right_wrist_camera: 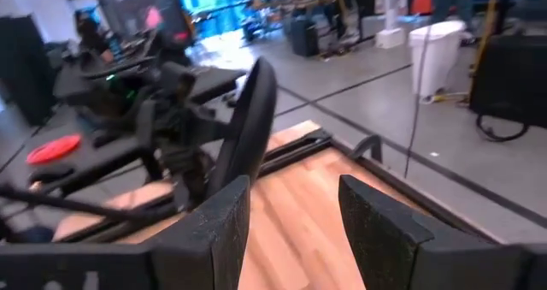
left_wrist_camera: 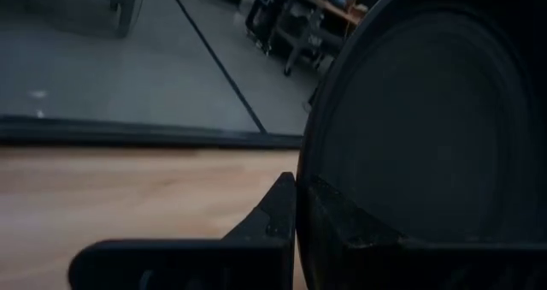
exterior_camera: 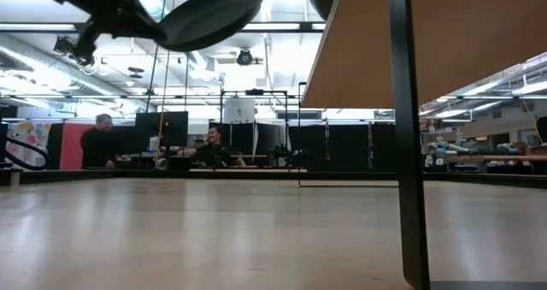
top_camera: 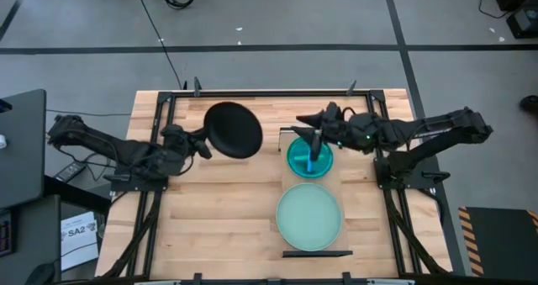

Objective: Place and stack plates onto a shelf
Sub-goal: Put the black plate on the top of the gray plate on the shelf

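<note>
Two people (exterior_camera: 102, 140) sit beyond the table; white bin (right_wrist_camera: 438, 55) nearby.

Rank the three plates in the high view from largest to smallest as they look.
1. Mint plate.
2. Black plate, held tilted off the table by the left gripper, so its look may mislead.
3. Teal plate.

Black plate (exterior_camera: 212, 14) held up high by left gripper (exterior_camera: 128, 20), tilted; shelf (exterior_camera: 427, 46) underside at right (two people (exterior_camera: 102, 143) seated in bkgd).
</note>
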Robot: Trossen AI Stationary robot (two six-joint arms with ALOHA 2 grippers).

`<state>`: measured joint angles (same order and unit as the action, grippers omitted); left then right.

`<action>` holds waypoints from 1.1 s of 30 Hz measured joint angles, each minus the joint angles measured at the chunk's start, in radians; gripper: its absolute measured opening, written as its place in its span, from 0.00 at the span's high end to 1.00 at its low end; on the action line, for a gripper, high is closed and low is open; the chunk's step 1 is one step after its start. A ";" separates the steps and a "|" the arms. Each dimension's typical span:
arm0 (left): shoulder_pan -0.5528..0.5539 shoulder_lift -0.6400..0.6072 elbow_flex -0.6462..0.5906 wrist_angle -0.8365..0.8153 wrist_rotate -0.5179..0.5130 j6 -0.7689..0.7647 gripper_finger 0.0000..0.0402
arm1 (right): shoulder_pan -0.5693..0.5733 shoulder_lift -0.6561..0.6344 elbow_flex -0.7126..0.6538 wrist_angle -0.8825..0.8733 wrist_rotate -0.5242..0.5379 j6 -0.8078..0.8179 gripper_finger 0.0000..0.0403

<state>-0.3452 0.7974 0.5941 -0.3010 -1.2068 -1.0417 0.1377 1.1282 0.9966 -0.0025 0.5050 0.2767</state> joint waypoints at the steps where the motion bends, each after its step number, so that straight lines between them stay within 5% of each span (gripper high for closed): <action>1: 0.014 0.013 0.000 0.052 0.000 0.045 0.96 | -0.015 0.007 0.000 0.017 0.000 0.000 0.54; 11: 0.102 0.153 0.000 0.400 0.001 0.322 0.96 | -0.095 0.107 0.000 0.119 -0.083 -0.033 0.54; 33: 0.119 0.265 0.000 0.522 0.039 0.317 0.95 | -0.107 0.212 0.000 0.242 0.049 -0.154 0.55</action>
<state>-0.2260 1.0622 0.5938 0.2206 -1.1673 -0.7245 0.0311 1.3407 0.9962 0.2398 0.5541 0.1223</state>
